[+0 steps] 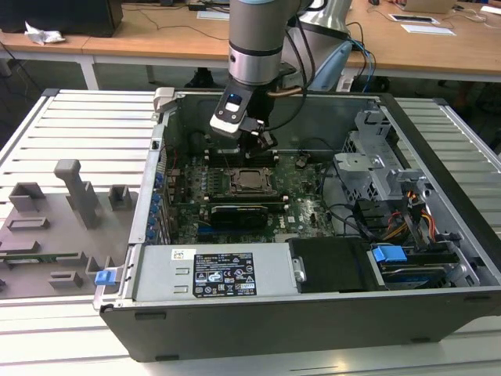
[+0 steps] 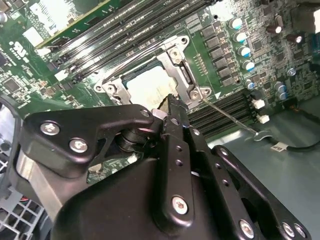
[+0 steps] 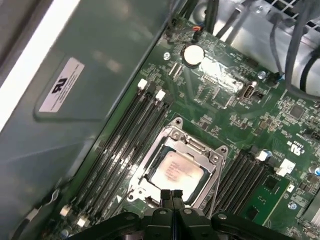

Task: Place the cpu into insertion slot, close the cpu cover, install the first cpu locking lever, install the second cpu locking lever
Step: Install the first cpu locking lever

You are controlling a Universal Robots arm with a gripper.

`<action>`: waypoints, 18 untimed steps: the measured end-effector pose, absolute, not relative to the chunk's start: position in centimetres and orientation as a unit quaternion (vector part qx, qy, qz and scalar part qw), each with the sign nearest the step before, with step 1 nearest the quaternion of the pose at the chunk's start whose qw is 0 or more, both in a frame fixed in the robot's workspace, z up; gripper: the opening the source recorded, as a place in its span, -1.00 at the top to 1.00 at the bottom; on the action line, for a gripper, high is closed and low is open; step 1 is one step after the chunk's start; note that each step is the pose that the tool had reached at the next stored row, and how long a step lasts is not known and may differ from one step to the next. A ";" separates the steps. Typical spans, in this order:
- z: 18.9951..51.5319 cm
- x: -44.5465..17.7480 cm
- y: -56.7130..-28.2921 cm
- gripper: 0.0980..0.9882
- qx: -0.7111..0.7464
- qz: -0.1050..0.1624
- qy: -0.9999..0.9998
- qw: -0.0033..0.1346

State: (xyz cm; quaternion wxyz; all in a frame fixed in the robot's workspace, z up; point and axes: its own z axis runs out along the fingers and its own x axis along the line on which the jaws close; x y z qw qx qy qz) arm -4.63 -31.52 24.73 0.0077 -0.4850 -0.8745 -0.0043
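The cpu [image 3: 177,170], silver-grey, lies flat in the insertion slot [image 1: 236,190] on the green motherboard; it also shows as cpu [image 1: 252,181]. The cpu cover [image 3: 202,149], a silver frame, lies down around the chip and shows too as cpu cover [image 2: 181,67]. A thin wire locking lever [image 2: 227,116] runs out from the socket's corner over the memory slots to a hooked end. My gripper [image 3: 172,196] hangs at the socket's edge, its black fingertips pressed together with nothing between them, and shows as gripper [image 2: 170,109] and gripper [image 1: 262,142].
Long black memory slots [image 3: 127,142] flank the socket on both sides. The case wall [image 3: 75,100] stands close by. A power supply [image 1: 219,270], a drive cage [image 1: 376,168] and cables [image 1: 407,215] fill the case. A grey fixture plate [image 1: 55,227] lies at the exterior view's left.
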 end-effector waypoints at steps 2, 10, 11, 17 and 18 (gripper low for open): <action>24.7 -4.6 -31.5 0.98 -0.465 -0.005 -0.885 0.008; 24.7 -4.6 -31.5 0.98 -0.388 -0.006 -0.922 0.006; 24.7 -4.6 -31.5 0.98 -0.380 -0.006 -0.925 0.005; 24.7 -4.6 -31.5 0.98 -0.305 -0.006 -0.952 0.006; 24.7 -4.6 -31.5 0.98 -0.295 -0.005 -0.955 0.006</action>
